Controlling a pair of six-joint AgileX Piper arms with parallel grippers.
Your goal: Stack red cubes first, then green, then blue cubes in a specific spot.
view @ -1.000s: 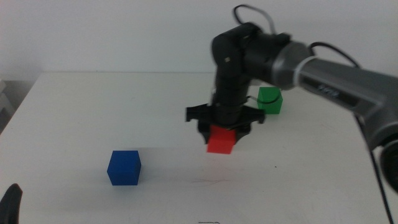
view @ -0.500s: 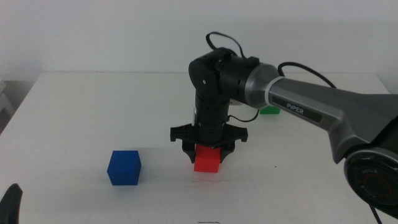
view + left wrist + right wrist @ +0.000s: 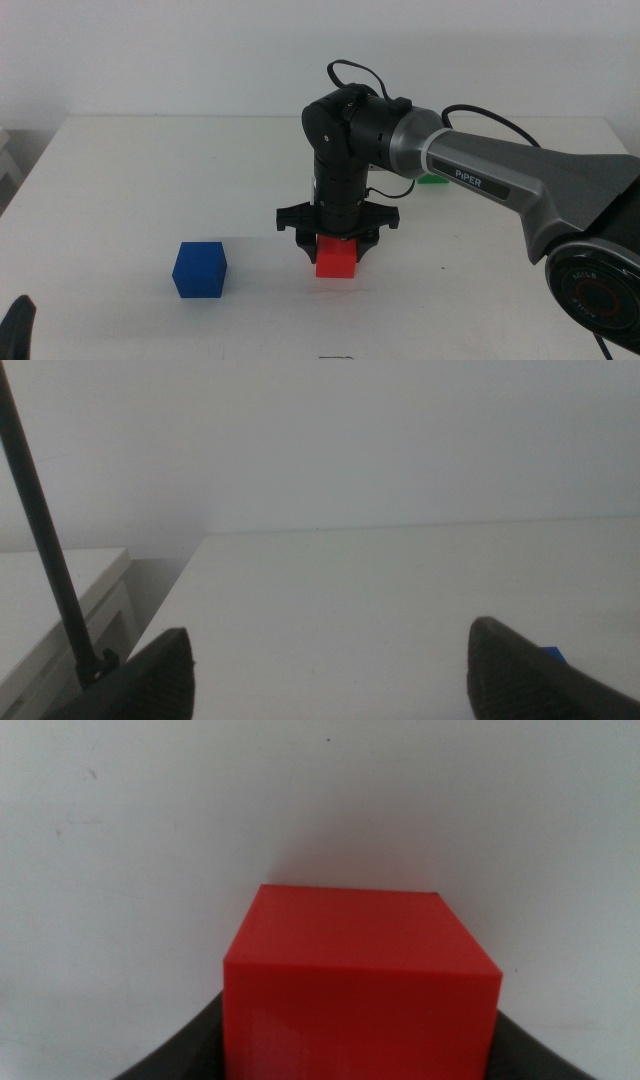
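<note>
Frame centre — right end effector (image 3: 337, 243) grips the red cube (image 3: 336, 260) near the desk (image 3: 120, 180); green, blue cube (image 3: 199, 270) unstacked.

Right arm reaches in, left arm waits.
The right end effector (image 3: 337, 245) points straight down, jaws clamped on the red cube (image 3: 336, 257); the left end effector (image 3: 330, 665) sits high with jaws spread wide.

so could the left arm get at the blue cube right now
Probably yes. The blue cube sits alone on bare table, on the left gripper's side, with nothing between them. The right gripper is off to the side, shut on the red cube. Actual reach can't be judged.
</note>
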